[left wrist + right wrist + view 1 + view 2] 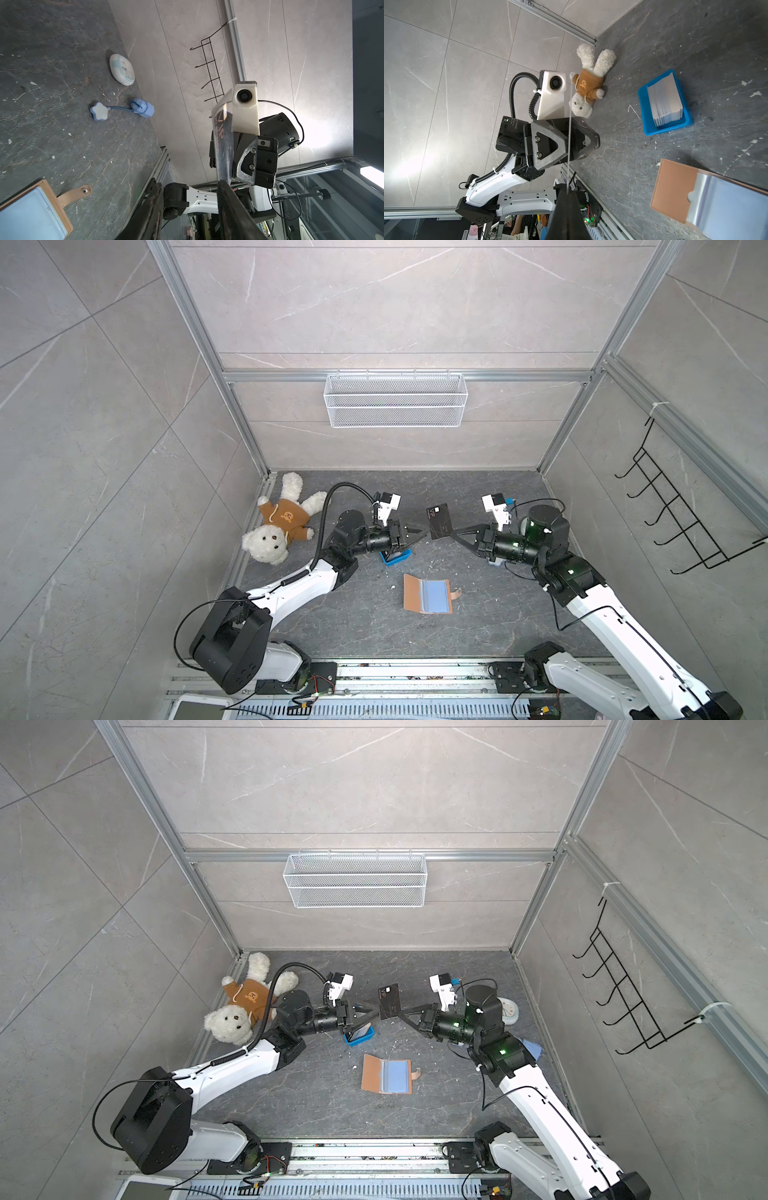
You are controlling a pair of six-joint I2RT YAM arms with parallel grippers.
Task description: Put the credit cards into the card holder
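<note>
In both top views you have one black card (438,521) held up off the table between the two arms. The right gripper (451,536) is clenched on its lower right corner. The left gripper (422,533) has its jaws parted just short of the opposite edge. The card's long side points toward the back wall. The card holder (427,594) lies open and flat on the table, toward you from the card and about midway between the arms, so neither arm is clearly nearer.

In the left wrist view, your left jaws stand well apart. The card (223,145) is just beyond their tips, so it is not pinched there yet. The right gripper's fingers (245,162) grip the card from both faces.

In the right wrist view, you see the card edge-on as a thin pale line (569,124) crossing in front of the left gripper's gap. The other cards (664,104) sit stacked in the blue tray (641,108). The holder's clear sleeve (720,207) shows a thumb notch on the side toward the bare tan panel (675,187). You will likely have to bring the card's short edge in from that side
</note>
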